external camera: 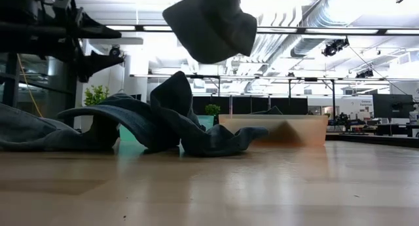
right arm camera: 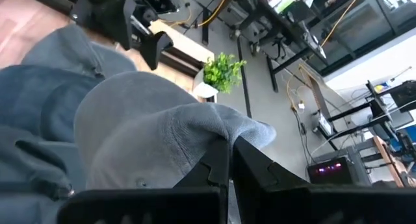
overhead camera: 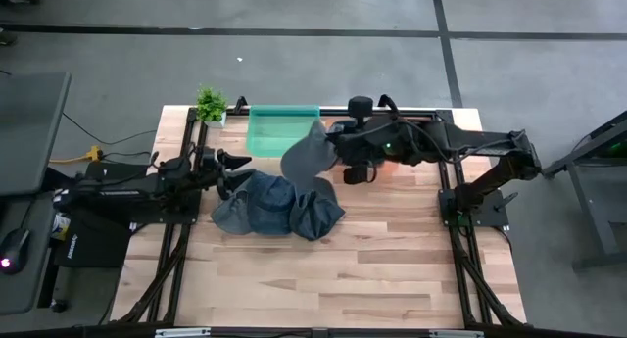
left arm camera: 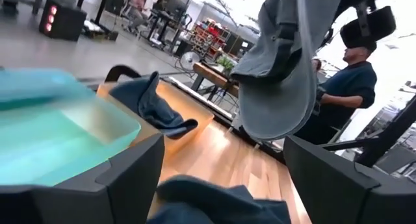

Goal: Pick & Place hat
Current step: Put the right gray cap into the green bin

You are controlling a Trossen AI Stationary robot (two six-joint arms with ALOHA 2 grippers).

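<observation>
A grey cap (overhead camera: 306, 158) hangs in the air from my right gripper (overhead camera: 328, 140), which is shut on it; in the low view the cap (external camera: 211, 23) is well above the table. It hovers between a green bin (overhead camera: 281, 128) and a pile of blue denim hats (overhead camera: 276, 206) that lies flat on the wood. My left gripper (overhead camera: 235, 173) is open at the pile's left end, above it, touching nothing; its wrist view looks past open fingers at the grey cap (left arm camera: 286, 74). My right gripper (right arm camera: 229, 149) pinches a fold of the grey cap's cloth (right arm camera: 218, 134) between its two fingers, coming roughly level from the table's right side. The cap hangs below and beyond the fingers, lifted clear of the table and the denim pile.
A small potted plant (overhead camera: 211, 105) stands at the far left corner beside the bin. A person (left arm camera: 348, 78) is in the room beyond the table. Bare wood (overhead camera: 333, 274) fills the table's near half.
</observation>
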